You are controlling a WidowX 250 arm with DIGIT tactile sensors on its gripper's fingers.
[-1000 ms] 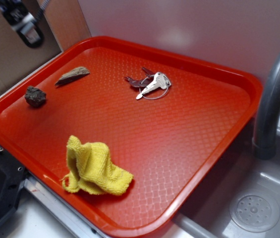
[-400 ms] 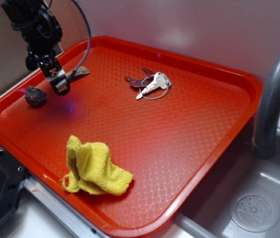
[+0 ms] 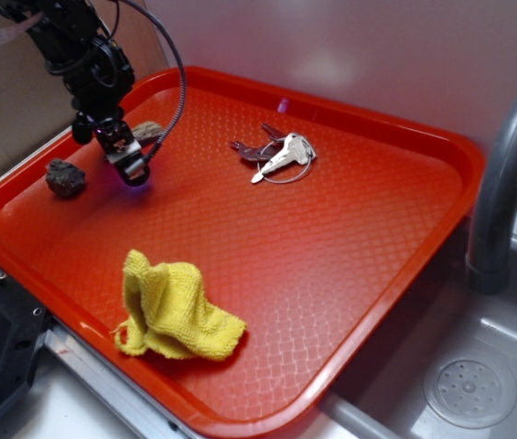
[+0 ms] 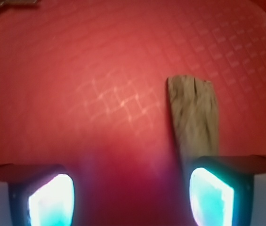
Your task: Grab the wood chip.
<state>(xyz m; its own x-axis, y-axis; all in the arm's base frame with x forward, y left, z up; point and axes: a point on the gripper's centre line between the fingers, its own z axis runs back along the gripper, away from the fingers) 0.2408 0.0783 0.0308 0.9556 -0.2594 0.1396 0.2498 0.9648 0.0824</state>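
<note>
Your gripper [image 4: 130,197] hovers with jaws spread wide over the tray [image 3: 359,238], but the chip [image 4: 192,120] lies under the right finger [image 4: 211,195], so dropping now may pin it, not straddle it.

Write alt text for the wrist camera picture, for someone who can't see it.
A grey-brown wood chip lies on a red tray, its near end hidden behind the right one of two glowing fingers of the open hand.
</note>
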